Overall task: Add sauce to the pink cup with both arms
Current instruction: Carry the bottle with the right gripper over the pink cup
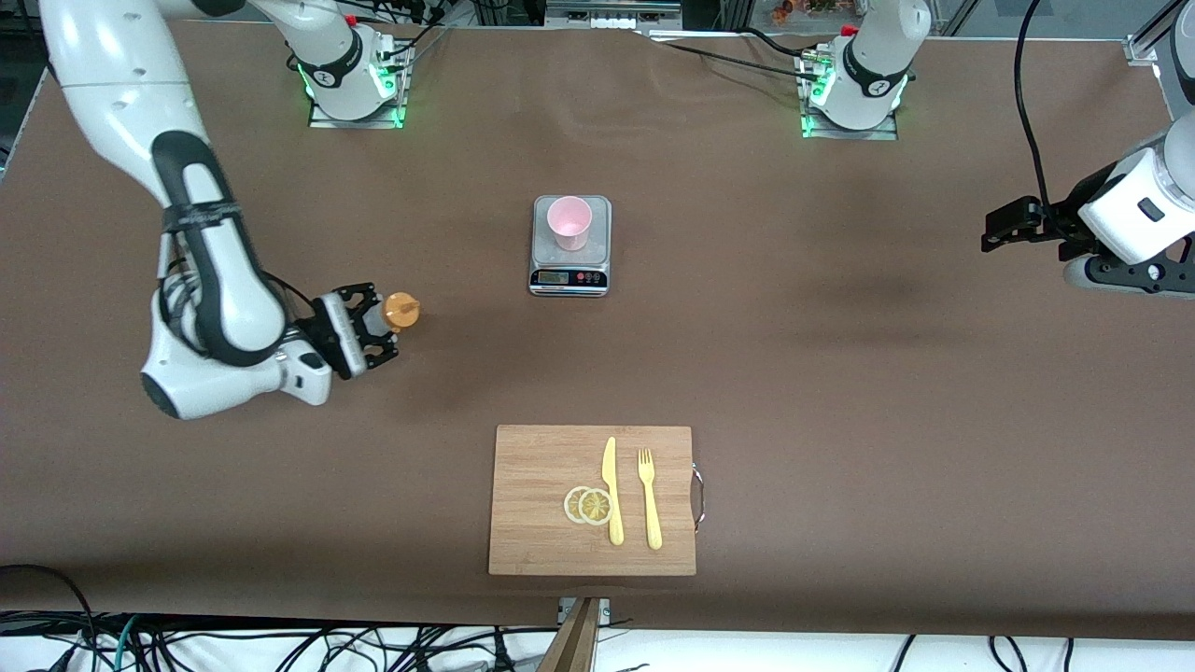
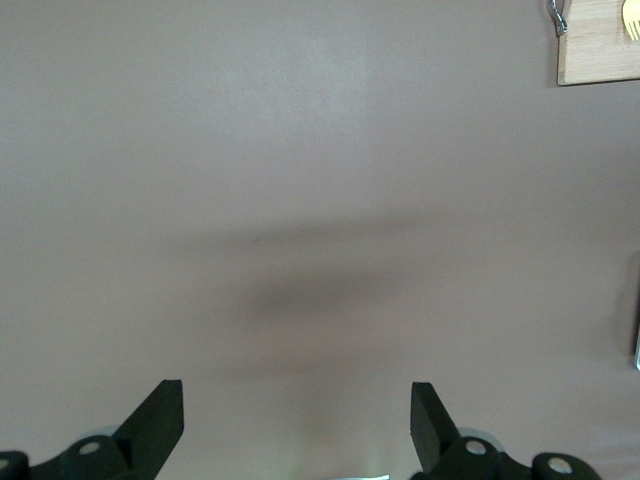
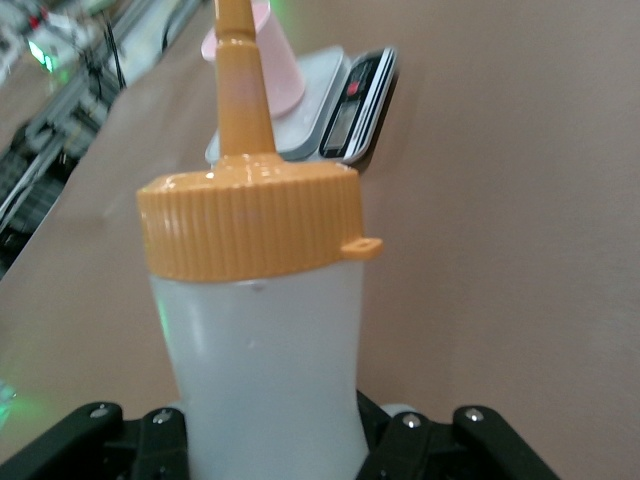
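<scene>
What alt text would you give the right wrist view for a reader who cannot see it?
The right end effector is shut on the sauce bottle, whose orange cap and nozzle fill the view. Past the nozzle, the pink cup stands on a grey scale on the brown table.

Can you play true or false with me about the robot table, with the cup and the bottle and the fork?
1. The pink cup stands on the grey scale. True.
2. The right hand is shut on the sauce bottle. True.
3. The left hand holds the fork. False: it is open and holds nothing, over bare table at the left arm's end, where that arm waits; the fork lies on the wooden board.
4. The sauce bottle has a blue cap. False: the cap is orange.
5. Two lemon slices lie on the wooden board beside the knife. True.
</scene>
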Motion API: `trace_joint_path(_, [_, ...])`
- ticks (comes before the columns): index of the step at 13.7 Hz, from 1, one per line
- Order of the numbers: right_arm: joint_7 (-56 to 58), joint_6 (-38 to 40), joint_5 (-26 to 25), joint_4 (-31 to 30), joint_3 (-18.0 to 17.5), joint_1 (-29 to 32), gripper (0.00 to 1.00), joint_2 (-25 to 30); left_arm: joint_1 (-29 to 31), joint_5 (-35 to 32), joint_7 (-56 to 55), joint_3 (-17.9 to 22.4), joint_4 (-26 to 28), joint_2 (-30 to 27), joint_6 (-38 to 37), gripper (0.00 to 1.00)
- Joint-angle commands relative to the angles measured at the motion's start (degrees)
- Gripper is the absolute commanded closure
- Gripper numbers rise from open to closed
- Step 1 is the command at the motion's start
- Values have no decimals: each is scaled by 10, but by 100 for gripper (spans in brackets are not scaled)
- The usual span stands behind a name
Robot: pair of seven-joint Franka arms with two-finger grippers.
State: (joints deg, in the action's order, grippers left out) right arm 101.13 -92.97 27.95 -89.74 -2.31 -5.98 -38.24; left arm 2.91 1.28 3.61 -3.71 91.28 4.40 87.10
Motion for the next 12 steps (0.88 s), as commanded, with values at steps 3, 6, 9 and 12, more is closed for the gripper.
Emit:
trace_joint_path(3, [-202, 1, -182, -5, -66, -66, 100, 49, 7, -14, 11, -5, -15, 8, -6, 0])
trace_joint_path(6, [-311, 5, -263, -5, -116, -96, 100, 52, 7, -14, 11, -5, -15, 8, -6, 0])
trace_joint_path(9, [-376, 12, -314, -5, -141, -123, 100, 52, 7, -14, 11, -5, -15, 8, -6, 0])
trace_joint_path(12, [-439, 53, -372, -4, -166, -146, 100, 52, 7, -14, 11, -6, -15, 8, -6, 0])
